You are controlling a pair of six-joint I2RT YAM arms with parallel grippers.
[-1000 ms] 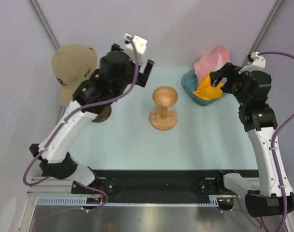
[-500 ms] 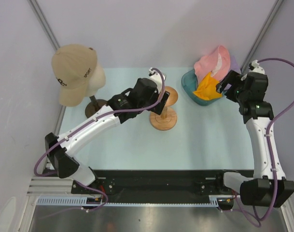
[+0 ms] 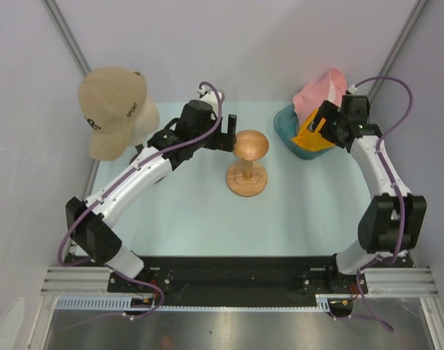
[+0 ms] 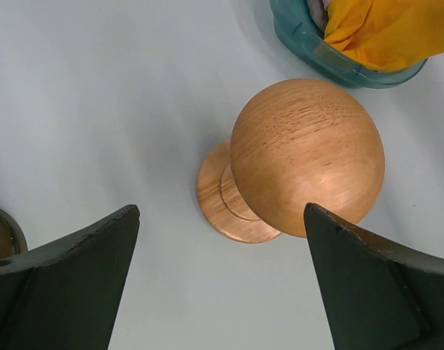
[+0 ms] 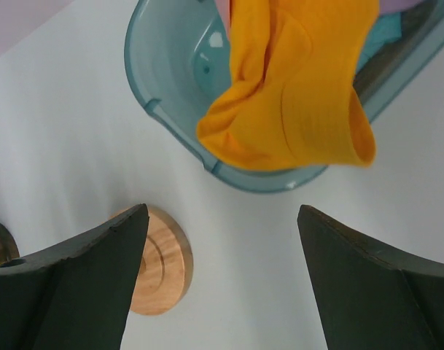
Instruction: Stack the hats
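While both grippers are spread and empty, the pick is the step in hand.

Top view: R gripper sits just beside the yellow-orange hat, which droops over the rim of the teal tub. The pink hat is piled behind it. L gripper hovers beside the wooden stand.

L wrist view: jaws wide apart, nothing held, stand dome bare.

R wrist view: jaws parted, the hat's hanging fold ahead of them, over the tub rim.

My call: R should close on the overhanging fold, cloth only, w/o catching the rim. Lift straight up so the pink hat doesn't drag out. Keep L clear of the dome.
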